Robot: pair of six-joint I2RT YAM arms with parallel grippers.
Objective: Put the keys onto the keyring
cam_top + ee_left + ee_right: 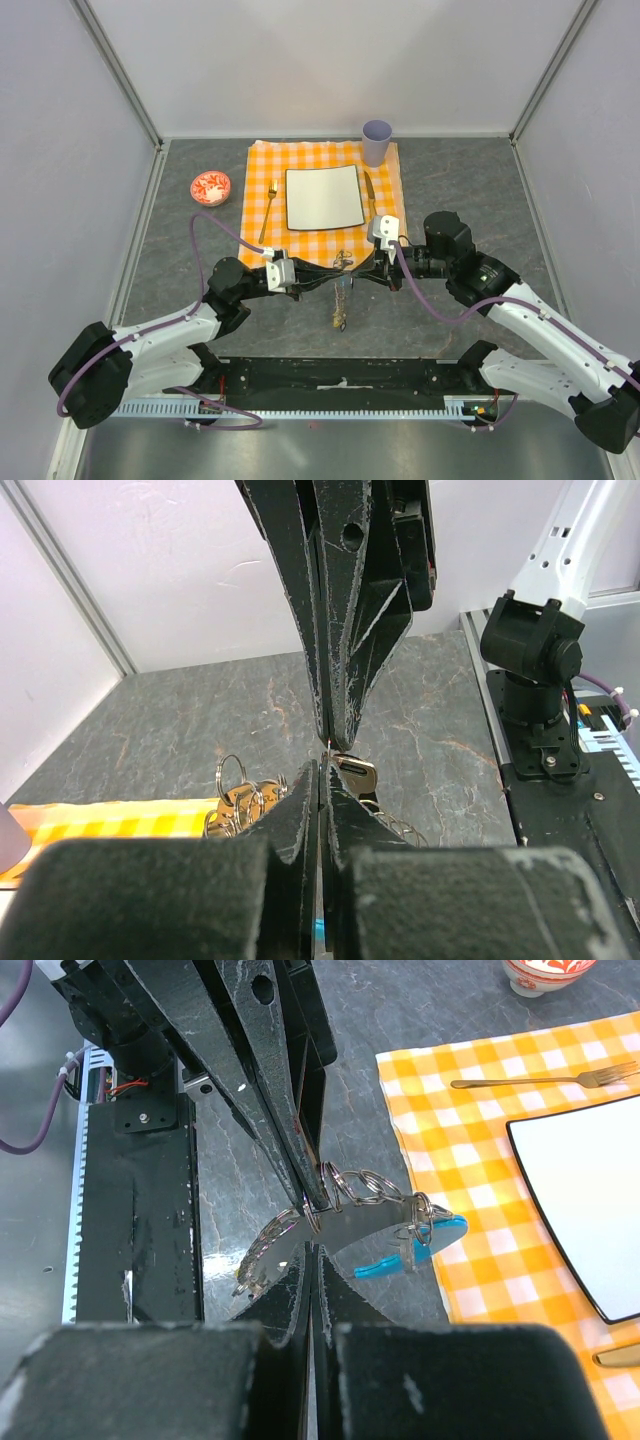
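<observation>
We bring the left claw (334,272) and right claw (358,269) tip to tip, both clamped on the keyring (355,1182), keys (341,315) trailing toward 6 o'clock.

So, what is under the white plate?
The plate lies on an orange checked cloth. Whatever sits directly beneath the plate is covered and cannot be seen.

No legible text, label, brand, number or sign in any view.

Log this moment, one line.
left claw shut | right claw shut | between them: silvery wire keyring with turquoise tag | small metal keys at tips
</observation>
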